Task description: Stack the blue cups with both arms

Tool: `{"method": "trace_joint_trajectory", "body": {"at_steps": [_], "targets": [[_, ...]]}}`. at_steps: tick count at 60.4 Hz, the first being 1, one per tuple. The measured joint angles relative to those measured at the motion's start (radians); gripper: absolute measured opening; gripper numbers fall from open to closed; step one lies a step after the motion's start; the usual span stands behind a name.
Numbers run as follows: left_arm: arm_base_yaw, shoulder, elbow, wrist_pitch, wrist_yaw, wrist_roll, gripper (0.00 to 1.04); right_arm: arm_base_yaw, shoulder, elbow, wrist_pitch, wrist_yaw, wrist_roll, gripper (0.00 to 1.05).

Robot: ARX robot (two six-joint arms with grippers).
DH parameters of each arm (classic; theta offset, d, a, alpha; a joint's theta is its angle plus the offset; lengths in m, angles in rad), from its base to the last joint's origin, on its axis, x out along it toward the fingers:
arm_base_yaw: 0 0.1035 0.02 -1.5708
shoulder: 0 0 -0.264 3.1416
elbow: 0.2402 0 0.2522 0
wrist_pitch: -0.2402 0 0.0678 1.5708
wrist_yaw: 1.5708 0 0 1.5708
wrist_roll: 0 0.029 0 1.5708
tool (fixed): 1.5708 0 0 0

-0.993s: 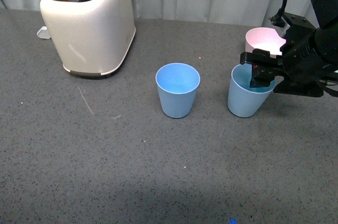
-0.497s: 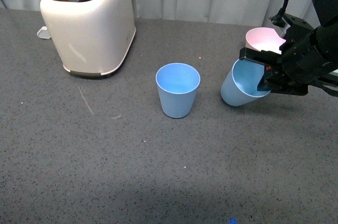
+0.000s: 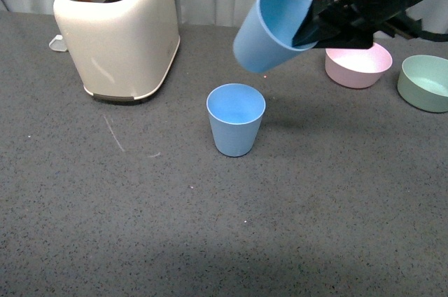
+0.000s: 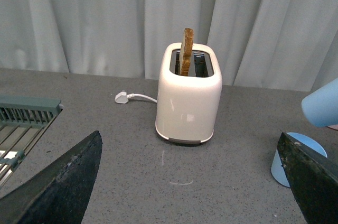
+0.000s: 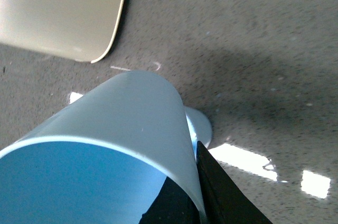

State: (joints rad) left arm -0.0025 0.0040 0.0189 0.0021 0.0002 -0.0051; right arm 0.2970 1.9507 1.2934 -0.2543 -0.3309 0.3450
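One blue cup (image 3: 236, 120) stands upright at the table's middle; it also shows in the left wrist view (image 4: 280, 161) and, just past the held cup, in the right wrist view (image 5: 200, 125). My right gripper (image 3: 315, 25) is shut on the rim of the second blue cup (image 3: 271, 27), one finger inside and one outside. It holds that cup tilted in the air, above and slightly right of the standing cup. The held cup fills the right wrist view (image 5: 105, 139) and shows in the left wrist view (image 4: 322, 105). My left gripper (image 4: 188, 152) is open and empty, out of the front view.
A white toaster (image 3: 115, 31) with toast stands at the back left, its plug (image 4: 122, 97) beside it. A pink bowl (image 3: 358, 66) and a green bowl (image 3: 425, 85) sit at the back right. A green dish rack (image 4: 26, 113) lies left of the toaster.
My right gripper has lifted its blue cup off the table and carried it up and to the left, tilting it, to above the standing cup. The green bowl has come into view.
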Motion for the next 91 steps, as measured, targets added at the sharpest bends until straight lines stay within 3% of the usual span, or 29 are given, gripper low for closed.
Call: {"method": "trace_joint_trajectory", "body": {"at_steps": [12, 34, 37, 48, 62, 67, 71, 74, 80, 91], "targets": [[0.0, 0.0, 0.0, 0.0, 0.0, 0.0, 0.98, 0.059, 0.02, 0.0, -0.008, 0.011, 0.003, 0.01], [0.0, 0.0, 0.0, 0.0, 0.0, 0.0, 0.98, 0.066, 0.026, 0.0, -0.022, 0.026, 0.02, 0.01], [0.0, 0.0, 0.0, 0.0, 0.0, 0.0, 0.98, 0.066, 0.026, 0.0, -0.022, 0.021, 0.025, 0.07], [0.0, 0.0, 0.0, 0.0, 0.0, 0.0, 0.98, 0.066, 0.026, 0.0, -0.006, 0.025, 0.032, 0.52], [0.0, 0.0, 0.0, 0.0, 0.0, 0.0, 0.98, 0.059, 0.026, -0.013, 0.031, 0.132, -0.031, 0.9], [0.0, 0.0, 0.0, 0.0, 0.002, 0.0, 0.98, 0.062, -0.001, -0.28, 0.627, 0.531, -0.198, 0.73], [0.0, 0.0, 0.0, -0.001, -0.001, 0.0, 0.98, 0.042, -0.032, -0.454, 0.95, 0.621, -0.263, 0.63], [0.0, 0.0, 0.0, -0.001, -0.002, 0.0, 0.98, 0.016, -0.074, -0.567, 1.191, 0.623, -0.296, 0.54], [0.0, 0.0, 0.0, -0.001, -0.002, 0.0, 0.98, -0.032, -0.215, -0.706, 1.405, 0.596, -0.324, 0.36], [0.0, 0.0, 0.0, -0.001, 0.0, 0.0, 0.98, -0.095, -0.373, -0.911, 1.434, 0.53, -0.34, 0.02]]}}
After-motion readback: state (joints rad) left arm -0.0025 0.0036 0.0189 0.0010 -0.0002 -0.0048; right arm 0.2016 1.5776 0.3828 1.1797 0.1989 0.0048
